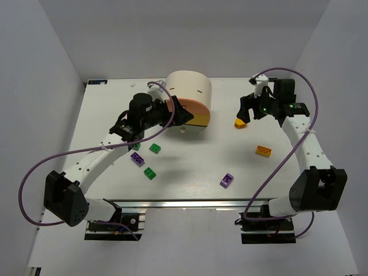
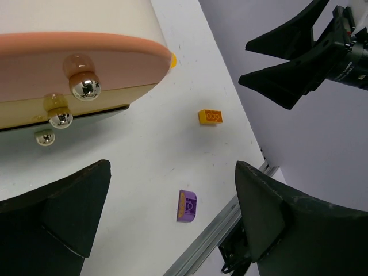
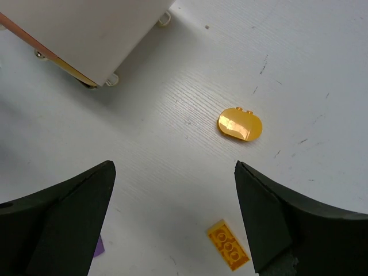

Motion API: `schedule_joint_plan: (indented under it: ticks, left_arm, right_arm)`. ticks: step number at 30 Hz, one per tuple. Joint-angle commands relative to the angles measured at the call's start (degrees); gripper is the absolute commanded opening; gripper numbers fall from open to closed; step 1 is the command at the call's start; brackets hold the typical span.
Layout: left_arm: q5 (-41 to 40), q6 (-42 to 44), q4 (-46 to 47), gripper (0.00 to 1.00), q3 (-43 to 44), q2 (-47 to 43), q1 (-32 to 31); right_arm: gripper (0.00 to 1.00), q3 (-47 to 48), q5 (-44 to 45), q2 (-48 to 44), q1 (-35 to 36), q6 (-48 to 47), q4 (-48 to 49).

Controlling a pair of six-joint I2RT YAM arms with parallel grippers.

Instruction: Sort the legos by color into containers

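Orange-yellow lego (image 3: 240, 124), glossy, round-edged

The right gripper (image 3: 173, 172) is hanging over the white bench (image 3: 172, 115) with its dark fingers (image 3: 63, 213) standing wide apart and nothing sitting between them. A rounded orange-yellow lego (image 3: 240, 124) is lying flat on the bench, two studs showing along its far edge. Nearer the camera than that lego, an orange-yellow brick (image 3: 229, 252) is lying at a slant, beside the inner edge of one finger. Well to the left of the rounded lego, a sliver of a purple lego (image 3: 99, 247) is peeking out from behind the other finger. Up and to the left of it, the cream drum (image 3: 98, 34) is standing on small feet, orange and yellow drawer edges (image 3: 34, 46) showing along its side.
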Motion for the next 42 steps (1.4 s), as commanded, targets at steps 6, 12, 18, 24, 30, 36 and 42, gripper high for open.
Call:
schedule_joint_plan:
  ticks: [6, 12, 18, 24, 30, 36, 42]
  left_arm:
    - [-0.2, 0.3, 3.2, 0.97, 1.5, -0.2, -1.1]
    - [-0.2, 0.3, 3.8, 0.52, 2.2, 1.9, -2.2]
    - [-2.2, -0.7, 4.4, 0.37, 4.0, 5.2, -4.0]
    - [-11.4, 0.5, -2.5, 0.64, 7.5, 7.3, -5.2]
    - [-26.4, 3.3, -16.6, 0.68, 15.2, 8.9, -5.2]
    - [-29.3, 6.6, -20.7, 0.67, 20.0, 13.9, -4.2]
    - [-25.1, 8.8, -18.1, 0.64, 21.0, 17.2, -4.2]
  right_arm:
    - [0.89, 1.0, -2.5, -1.8, -0.1, -1.1, -0.8]
    - [0.89, 0.6, -1.0, -1.1, 0.1, -5.5, -1.4]
    - [0.89, 6.9, -2.0, 3.6, 1.8, -13.3, -11.9]
    - [0.89, 2.7, -1.2, 0.9, 2.2, -11.3, -8.1]
    - [0.89, 3.4, -7.3, 0.6, 2.1, -12.2, -10.5]
    - [0.81, 4.1, -12.4, 1.3, 2.2, -10.9, -10.1]
    - [0.82, 4.1, -13.4, 1.0, 2.2, -11.3, -10.1]
